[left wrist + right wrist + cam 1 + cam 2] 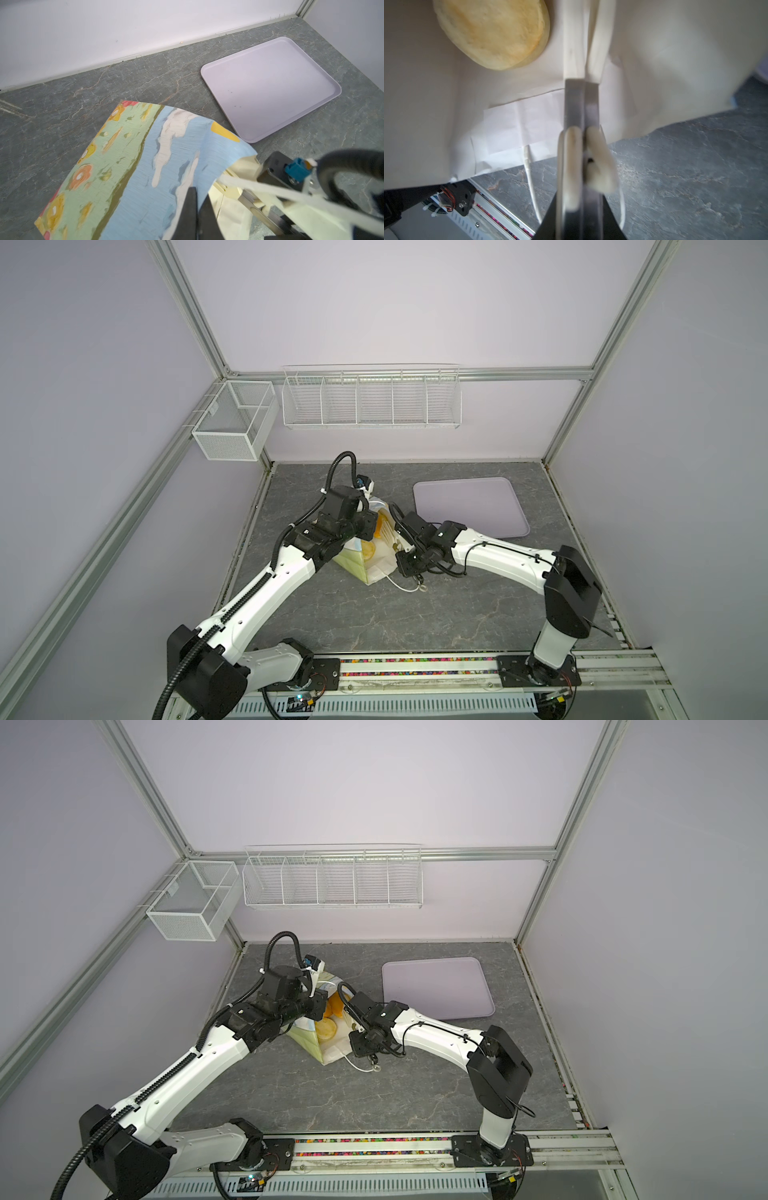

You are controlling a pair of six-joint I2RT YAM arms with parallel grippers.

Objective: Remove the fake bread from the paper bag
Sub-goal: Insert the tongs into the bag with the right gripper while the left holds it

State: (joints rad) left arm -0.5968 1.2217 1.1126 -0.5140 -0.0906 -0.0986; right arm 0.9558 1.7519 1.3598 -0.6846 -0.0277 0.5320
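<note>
Right fingers [577,62] holding metal tongs are seen inside the pale yellow-green paper bag [353,566] pinched by the left fingers [192,207]; golden fake bread [492,33] beside the right pair, likely light and soft, is best gripped widthwise.

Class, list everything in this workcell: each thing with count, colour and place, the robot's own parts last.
paper bag: one, pale green with blue-sky print, tilted mid-table, mouth open.
fake bread: at least two showing, golden-orange and pale yellow, inside the bag.
tray: one, lilac, table's right rear.
wire rack: one, white, back wall.
mesh basket: one, white, left rear corner.
table: one, grey marbled, cell floor.
left gripper: one, black, shut on the bag's printed wall.
right gripper: one, black, shut on pale-tipped metal tongs, in the bag's mouth.
</note>
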